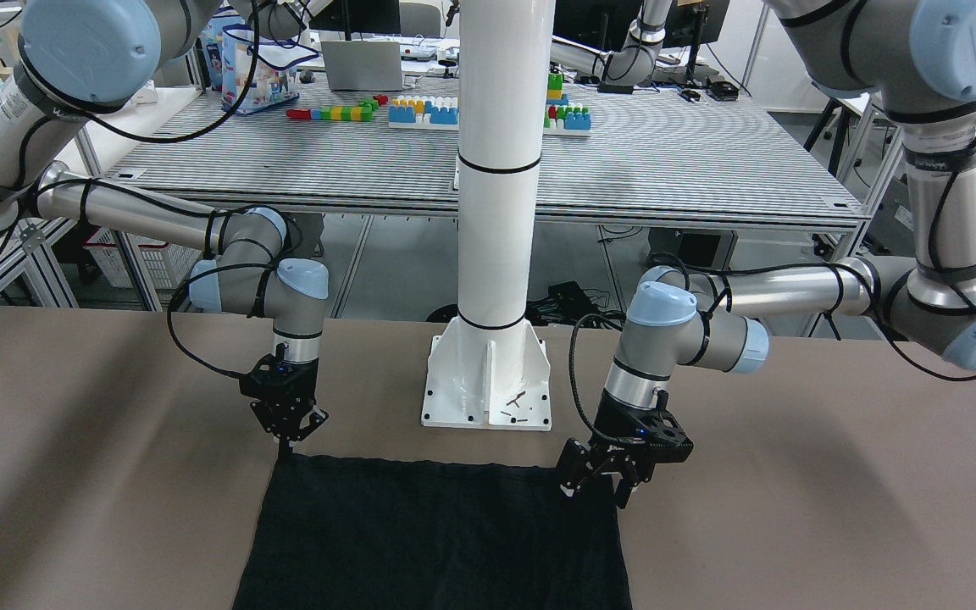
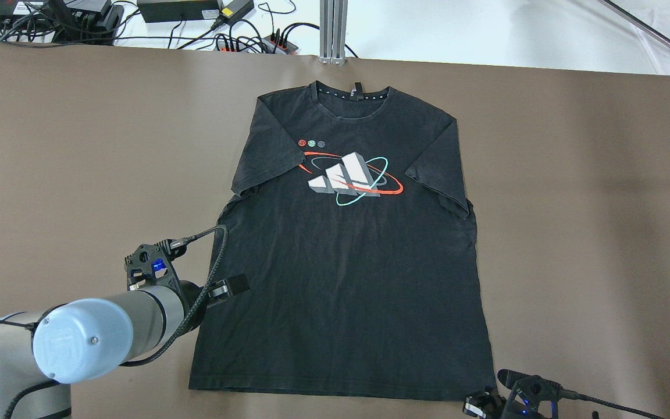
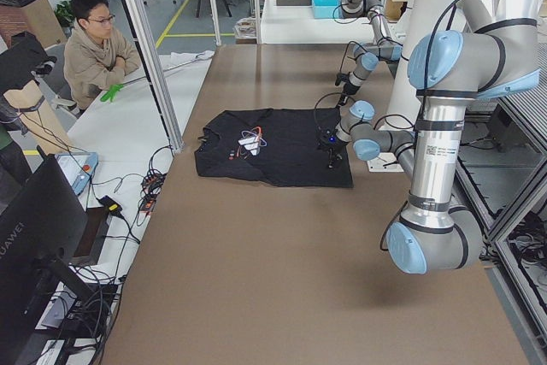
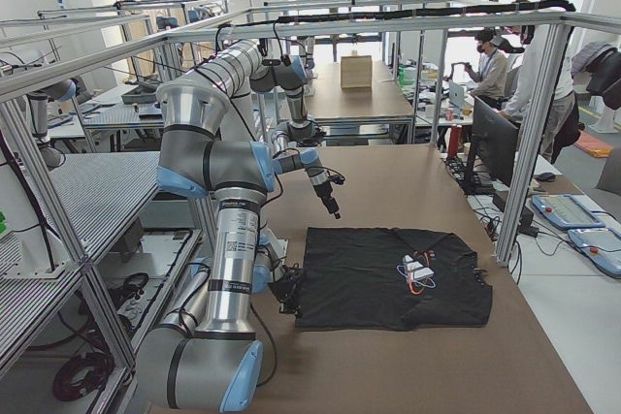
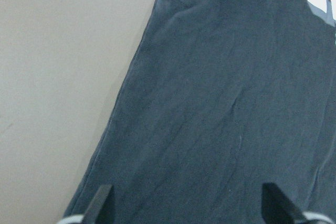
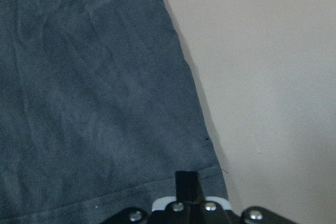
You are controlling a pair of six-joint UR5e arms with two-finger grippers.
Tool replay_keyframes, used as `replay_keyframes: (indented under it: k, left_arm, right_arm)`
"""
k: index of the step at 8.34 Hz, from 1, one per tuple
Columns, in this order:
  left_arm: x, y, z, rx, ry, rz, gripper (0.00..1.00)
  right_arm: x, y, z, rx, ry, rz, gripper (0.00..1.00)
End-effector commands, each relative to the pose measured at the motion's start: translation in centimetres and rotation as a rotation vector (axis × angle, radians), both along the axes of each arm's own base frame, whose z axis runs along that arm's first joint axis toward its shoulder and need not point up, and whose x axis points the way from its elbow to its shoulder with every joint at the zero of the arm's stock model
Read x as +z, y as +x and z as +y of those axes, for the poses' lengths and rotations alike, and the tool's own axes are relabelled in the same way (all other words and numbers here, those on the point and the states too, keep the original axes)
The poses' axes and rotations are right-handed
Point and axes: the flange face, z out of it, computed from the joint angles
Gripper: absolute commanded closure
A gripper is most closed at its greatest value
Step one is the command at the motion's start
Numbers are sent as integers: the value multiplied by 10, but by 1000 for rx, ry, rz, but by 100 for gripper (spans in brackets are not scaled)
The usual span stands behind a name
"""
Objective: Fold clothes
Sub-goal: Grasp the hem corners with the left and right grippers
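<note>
A black shirt lies spread flat, print side up, in the middle of the brown tabletop. In the overhead view its collar points to the top of the frame and its hem runs along the bottom. The white, red and teal print sits on the chest, and both short sleeves lie out to the sides.

The left pincer hangs over the shirt's side edge at the lower right of centre in the front-facing view. It is released, with its fingers spread wide. In the left wrist view the two fingertips show at the bottom edge, far apart. Dark cloth fills most of the space between them, and the side edge of the shirt runs diagonally up the frame.

The right pincer is at a hem corner, left of centre in the front-facing view. It points down at a slant and is clenched, its fingers drawn to a single tip on the cloth. The right wrist view shows that tip at bottom centre, resting on the stitched hem just inside the corner, with bare tabletop to the right of it. In the overhead view this pincer shows only partly, at the bottom edge right of centre, just beside the shirt's corner
</note>
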Motion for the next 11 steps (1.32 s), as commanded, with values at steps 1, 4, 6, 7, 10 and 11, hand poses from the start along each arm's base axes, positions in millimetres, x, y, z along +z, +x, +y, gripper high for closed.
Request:
replay_keyframes:
  k: [1, 4, 6, 7, 10, 11]
  left_arm:
    - [3, 14, 38, -12, 11, 5, 1]
    - [1, 14, 38, -13, 12, 8, 1]
    - [-2, 14, 38, -13, 13, 14, 1]
    - [-3, 14, 38, -14, 13, 17, 1]
    - [-2, 14, 38, -18, 15, 14, 1]
    - [0, 14, 38, -20, 11, 11, 1]
  right_arm:
    - [12, -1, -1, 1, 1, 25, 78]
    - [15, 0, -2, 4, 0, 33, 50]
    - [18, -1, -2, 4, 0, 39, 50]
    - [19, -2, -2, 4, 0, 40, 55]
    - [24, -5, -2, 5, 0, 51, 100]
    - [23, -5, -1, 5, -2, 45, 100]
